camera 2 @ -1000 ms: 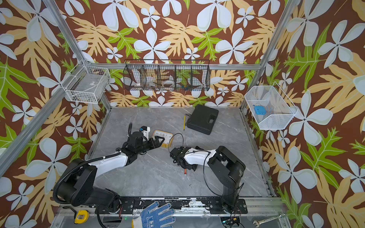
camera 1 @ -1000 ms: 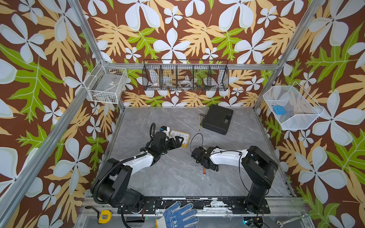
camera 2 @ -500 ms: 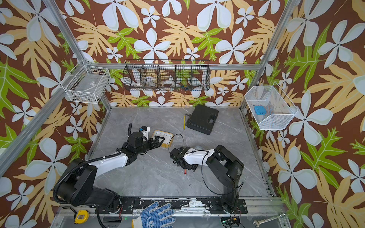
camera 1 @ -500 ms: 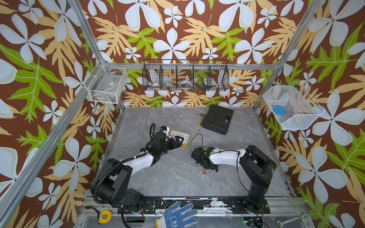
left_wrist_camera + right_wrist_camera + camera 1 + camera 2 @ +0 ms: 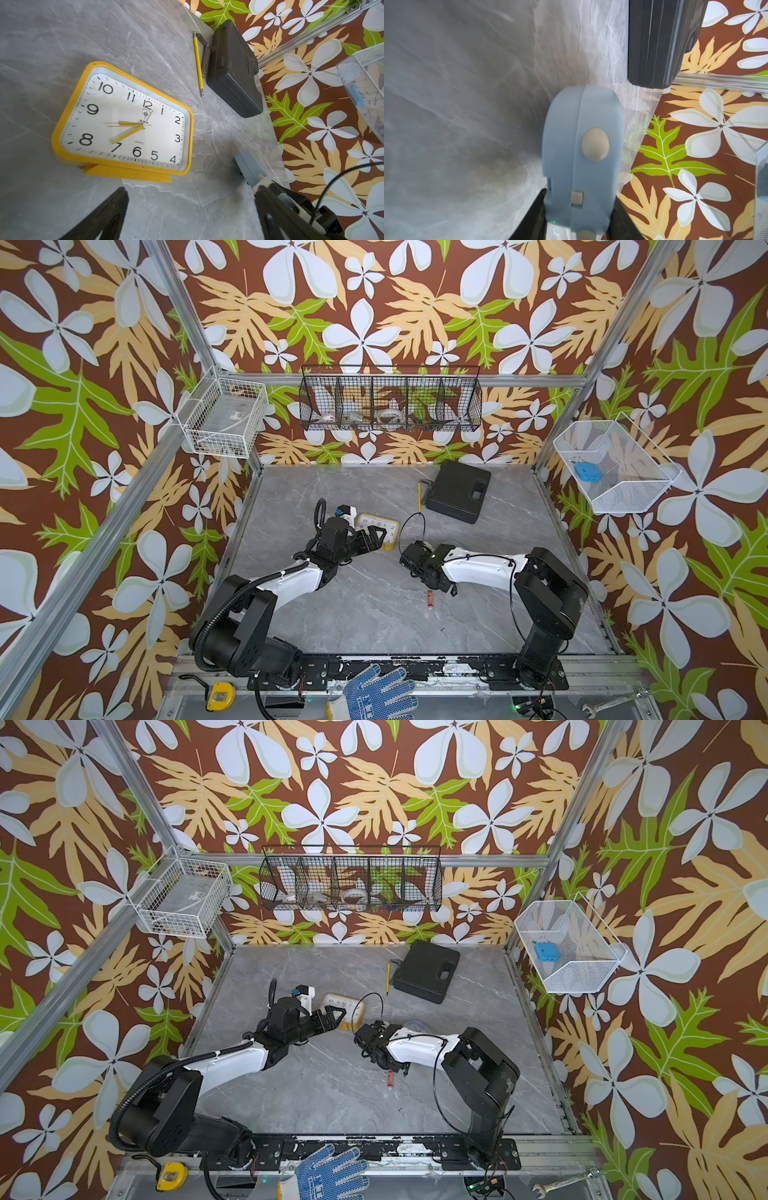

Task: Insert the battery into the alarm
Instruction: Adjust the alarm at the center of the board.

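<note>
Top view: battery (image 5: 430,598) flat, axis front-to-back; left fingers (image 5: 108,212) released; right fingers (image 5: 535,214) grasping blue-grey device (image 5: 581,155).

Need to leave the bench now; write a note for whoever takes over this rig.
Left pincer: open, empty, just short of the yellow alarm clock, which lies face up on the table.
Right pincer: closed on a blue-grey device.
Battery: loose on the table beside the right arm, not held.
Done: nothing inserted.
Left: grasp the battery, find the compartment (not visible now), insert it.
</note>
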